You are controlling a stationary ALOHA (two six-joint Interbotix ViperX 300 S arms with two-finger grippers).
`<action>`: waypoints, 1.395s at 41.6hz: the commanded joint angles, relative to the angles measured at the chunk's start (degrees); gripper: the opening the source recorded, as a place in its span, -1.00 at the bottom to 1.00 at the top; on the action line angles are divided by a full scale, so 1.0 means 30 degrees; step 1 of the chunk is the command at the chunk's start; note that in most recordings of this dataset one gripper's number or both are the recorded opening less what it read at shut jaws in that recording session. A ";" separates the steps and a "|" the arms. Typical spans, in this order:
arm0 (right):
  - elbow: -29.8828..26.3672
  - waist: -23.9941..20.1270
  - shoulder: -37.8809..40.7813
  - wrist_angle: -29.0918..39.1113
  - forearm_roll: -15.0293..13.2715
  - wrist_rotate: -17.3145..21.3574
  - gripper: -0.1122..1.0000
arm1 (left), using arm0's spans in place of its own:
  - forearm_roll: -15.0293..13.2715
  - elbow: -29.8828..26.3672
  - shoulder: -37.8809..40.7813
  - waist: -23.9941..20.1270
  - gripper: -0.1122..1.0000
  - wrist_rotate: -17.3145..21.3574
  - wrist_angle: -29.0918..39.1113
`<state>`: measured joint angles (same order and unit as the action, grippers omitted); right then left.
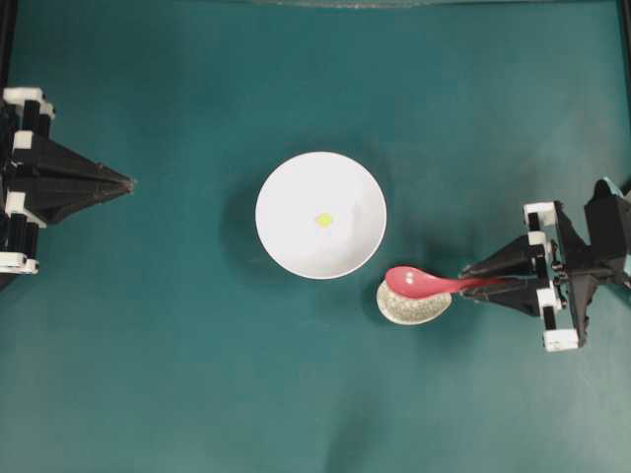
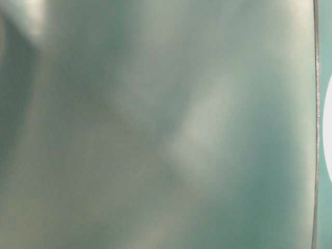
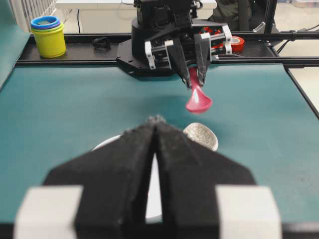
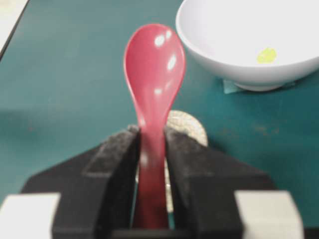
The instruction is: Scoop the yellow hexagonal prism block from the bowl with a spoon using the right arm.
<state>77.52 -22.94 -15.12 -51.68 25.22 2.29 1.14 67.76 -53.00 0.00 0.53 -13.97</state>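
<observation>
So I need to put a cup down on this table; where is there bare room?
Bare green mat lies between the bowl and the left gripper, and along the near edge. It is crowded where spoon, spoon rest and right gripper meet.

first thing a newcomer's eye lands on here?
Probably the pinkish-red spoon, clamped by its handle in the right hand and held above the speckled spoon rest, right of centre. Next, the white bowl mid-table with the tiny yellow block lying inside. The left hand sits shut at the far left edge.
</observation>
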 commanded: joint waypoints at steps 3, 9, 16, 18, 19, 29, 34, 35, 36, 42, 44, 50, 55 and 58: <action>-0.0850 0.1230 -0.1992 0.2666 -0.0029 -0.0645 -0.38 | 0.0059 -0.0234 0.0146 -0.0059 -0.80 0.0029 -0.0088; -0.2051 0.2959 -0.3633 0.6797 -0.0029 -0.1787 -0.38 | 0.0059 -0.0264 0.0146 -0.0146 -0.80 0.0029 -0.0059; -0.4043 0.4980 -0.4717 1.1631 -0.0029 -0.3311 -0.38 | 0.0059 -0.0234 0.0176 -0.0615 -0.80 0.0029 -0.0088; -0.4746 0.5596 -0.4834 1.3008 -0.0059 -0.3750 -0.38 | 0.0059 -0.0234 0.0176 -0.0791 -0.80 0.0029 -0.0059; -0.5010 0.5801 -0.4834 1.3506 -0.0059 -0.3896 -0.38 | 0.0059 -0.0234 0.0176 -0.0850 -0.80 0.0029 -0.0088; -0.8086 0.8320 -0.4307 1.8779 -0.0117 -0.4922 -0.38 | 0.0059 -0.0234 0.0176 -0.1260 -0.80 -0.0029 -0.0088; -0.9404 0.9346 -0.3721 2.0684 -0.0615 -0.4951 -0.38 | 0.0059 -0.0234 0.0176 -0.1230 -0.80 -0.0029 0.0059; -0.9756 0.9551 -0.3545 2.1152 -0.0732 -0.4951 -0.38 | 0.0029 -0.0234 0.0176 -0.1230 -0.80 -0.0029 0.0117; -0.9961 0.9697 -0.3398 2.1416 -0.0850 -0.4951 -0.38 | 0.0059 -0.0234 0.0176 -0.1230 -0.80 -0.0029 0.0146; -1.1777 1.0459 -0.2227 2.3965 -0.1436 -0.4893 -0.38 | 0.0059 -0.0234 0.0176 -0.1230 -0.80 -0.0029 0.0498; -1.2305 1.0605 -0.1875 2.4697 -0.1523 -0.4893 -0.38 | 0.0059 -0.0264 0.0146 -0.1230 -0.80 -0.0029 0.0527; -1.4209 1.0986 -0.0322 2.7334 -0.1904 -0.4893 -0.38 | 0.0059 -0.0264 0.0146 -0.1230 -0.80 -0.0059 0.0527; -1.5703 1.1104 0.0938 2.9033 -0.2402 -0.4863 -0.38 | 0.0059 -0.0234 0.0176 -0.1230 -0.80 -0.0146 0.0527; -1.6465 1.1074 0.1641 2.9883 -0.2637 -0.4805 -0.38 | 0.0059 -0.0234 0.0146 -0.1230 -0.80 -0.0234 0.0527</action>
<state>31.82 10.20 -11.25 35.51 17.93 -12.22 1.14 67.76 -52.91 -3.52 -0.09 -12.13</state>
